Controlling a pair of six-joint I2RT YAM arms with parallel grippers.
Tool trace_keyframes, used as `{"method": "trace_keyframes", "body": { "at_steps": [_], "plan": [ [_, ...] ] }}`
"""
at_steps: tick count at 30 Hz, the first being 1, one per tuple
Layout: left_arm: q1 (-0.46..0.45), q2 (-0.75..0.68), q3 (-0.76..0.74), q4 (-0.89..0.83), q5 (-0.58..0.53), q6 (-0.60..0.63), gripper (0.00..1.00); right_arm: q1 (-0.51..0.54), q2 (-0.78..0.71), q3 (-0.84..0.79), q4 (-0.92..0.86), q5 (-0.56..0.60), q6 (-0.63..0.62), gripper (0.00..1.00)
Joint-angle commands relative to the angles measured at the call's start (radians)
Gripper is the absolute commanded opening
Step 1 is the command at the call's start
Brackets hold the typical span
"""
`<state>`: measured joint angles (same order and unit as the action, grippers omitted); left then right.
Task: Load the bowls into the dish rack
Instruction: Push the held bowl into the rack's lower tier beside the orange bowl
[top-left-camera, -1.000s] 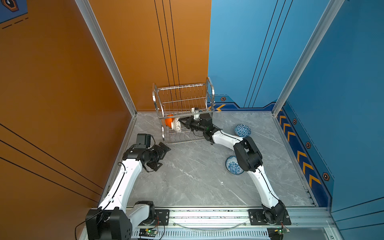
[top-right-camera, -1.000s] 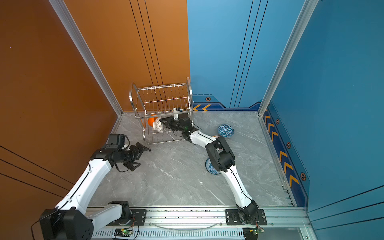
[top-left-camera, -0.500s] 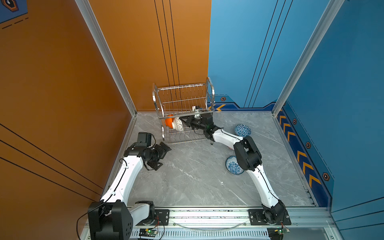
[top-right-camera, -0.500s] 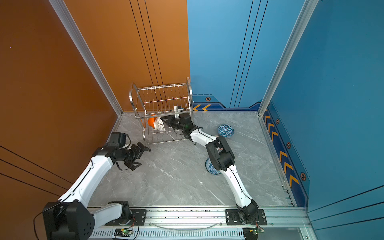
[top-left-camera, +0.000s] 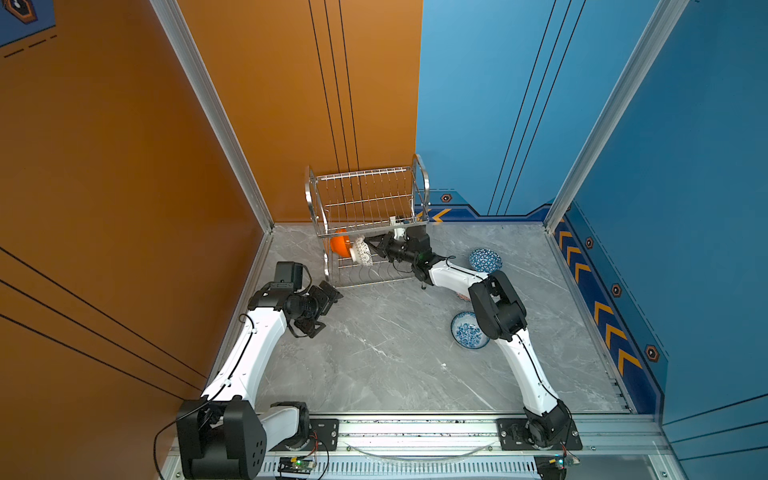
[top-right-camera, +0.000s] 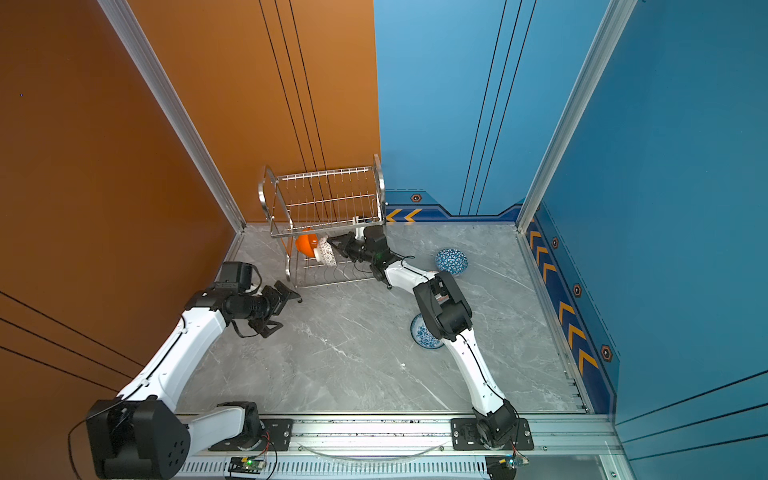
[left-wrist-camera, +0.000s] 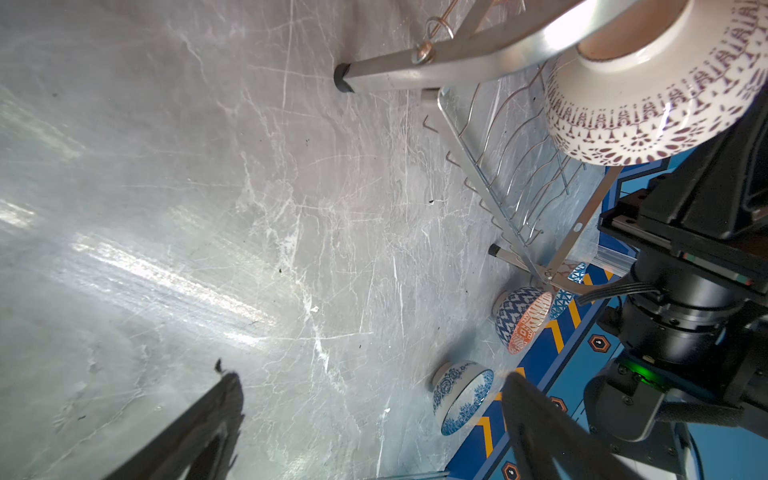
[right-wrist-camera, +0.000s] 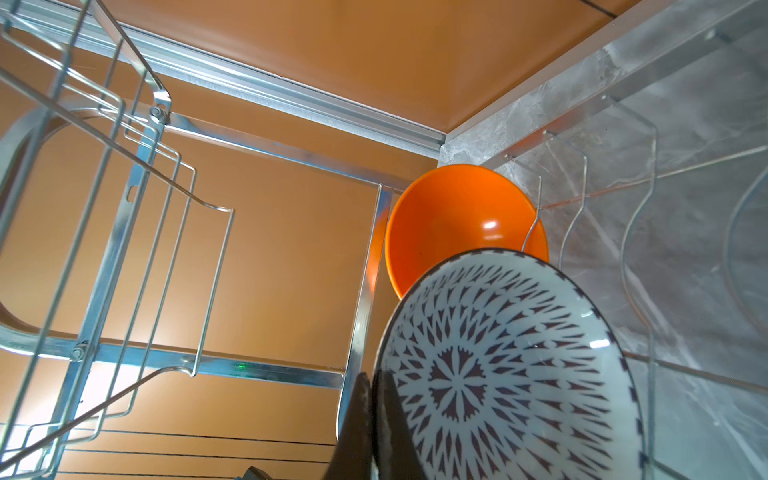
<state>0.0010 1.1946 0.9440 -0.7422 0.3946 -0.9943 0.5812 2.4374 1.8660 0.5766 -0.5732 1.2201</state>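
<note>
**A:** How far along is the loading?

**B:** One is done. The orange bowl (top-left-camera: 340, 246) stands on edge at the left end of the lower shelf of the dish rack (top-left-camera: 368, 195). The patterned white bowl (top-left-camera: 362, 251) is inside the rack just right of it, but I judge it not yet set down.

**A:** What holds it?

**B:** The right gripper (top-left-camera: 374, 244), clamped on its rim. The bowl sits at the fingertips, on their left.

**A:** And the rest?

**B:** Three wait on the table (top-left-camera: 395, 353), right of the rack. The triangle bowl (top-left-camera: 485, 259) is farthest, the flowered bowl (top-left-camera: 467, 334) nearest, and the orange-and-blue bowl (left-wrist-camera: 523, 321) between them. The left gripper (top-left-camera: 329, 311) hangs wide apart and empty by the rack's near left foot.
</note>
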Motion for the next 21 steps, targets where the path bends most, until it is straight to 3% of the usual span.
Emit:
{"method": "trace_keyframes", "body": {
  "at_steps": [1, 21],
  "plan": [
    [0.002, -0.026, -0.010, -0.026, 0.003, 0.001, 0.98, -0.019, -0.072, -0.011, 0.040, 0.011, -0.023, 0.00],
    [0.004, -0.028, -0.007, -0.026, 0.007, -0.001, 0.98, -0.015, 0.083, 0.232, -0.019, 0.052, 0.005, 0.00]
  ]
}}
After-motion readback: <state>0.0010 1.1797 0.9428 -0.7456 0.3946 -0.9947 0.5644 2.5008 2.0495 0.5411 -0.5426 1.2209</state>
